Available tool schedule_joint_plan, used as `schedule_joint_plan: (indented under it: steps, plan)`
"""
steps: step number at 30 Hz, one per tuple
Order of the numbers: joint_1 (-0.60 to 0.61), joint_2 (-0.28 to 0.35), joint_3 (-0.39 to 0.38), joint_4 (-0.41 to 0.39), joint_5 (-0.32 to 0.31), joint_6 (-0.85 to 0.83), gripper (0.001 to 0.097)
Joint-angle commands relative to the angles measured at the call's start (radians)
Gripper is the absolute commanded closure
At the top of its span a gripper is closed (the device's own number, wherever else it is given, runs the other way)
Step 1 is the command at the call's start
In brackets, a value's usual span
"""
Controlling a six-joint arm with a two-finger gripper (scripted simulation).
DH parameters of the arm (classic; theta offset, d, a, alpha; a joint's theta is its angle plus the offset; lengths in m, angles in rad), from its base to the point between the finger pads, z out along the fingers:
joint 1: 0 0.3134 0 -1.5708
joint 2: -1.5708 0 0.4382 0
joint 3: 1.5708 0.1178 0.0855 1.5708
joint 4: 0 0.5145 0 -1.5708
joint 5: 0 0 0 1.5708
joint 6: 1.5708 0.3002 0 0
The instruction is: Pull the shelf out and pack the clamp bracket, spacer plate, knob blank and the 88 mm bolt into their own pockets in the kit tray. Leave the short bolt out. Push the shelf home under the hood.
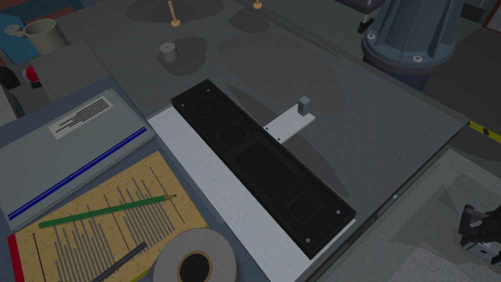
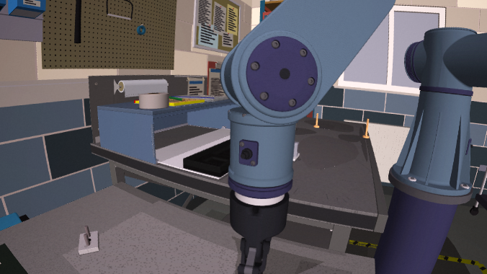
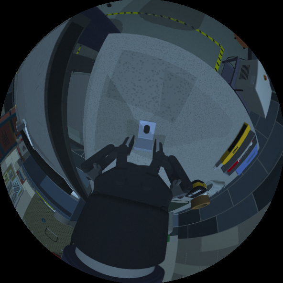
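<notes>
The clamp bracket (image 3: 144,136), a small pale angle piece with one hole, sits on the low side table between the fingers of my gripper (image 3: 144,145). The gripper (image 1: 482,238) is open and holds nothing. The black kit tray (image 1: 261,164) lies on the white shelf (image 1: 224,196), which stands pulled out from under the blue hood (image 2: 126,122); its pockets are empty. The shelf's handle tab (image 1: 291,122) points toward the bench's middle. The knob blank (image 1: 168,52) and two tan bolts (image 1: 173,14) (image 1: 257,4) stand at the bench's far end. The spacer plate (image 2: 88,241) lies on the low table's left.
The bench's edge (image 1: 403,196) runs between the low table and the tray. The arm's base (image 1: 410,35) stands at the bench's right. A tape roll (image 1: 196,259), pencil (image 1: 105,210) and papers lie on the hood's top. A grey cup (image 1: 43,35) stands far left.
</notes>
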Motion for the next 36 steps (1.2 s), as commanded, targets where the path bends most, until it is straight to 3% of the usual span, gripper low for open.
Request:
schedule_joint_plan:
  steps: [1, 19, 36]
  plan:
    - [0.0, -0.001, -0.001, 0.0, 0.0, 0.0, 0.0531]
    - [0.0, 0.0, 0.0, 0.0, -0.001, 0.0, 0.0891]
    - [0.0, -0.029, 0.005, 0.0, 0.023, 0.0, 0.0901]
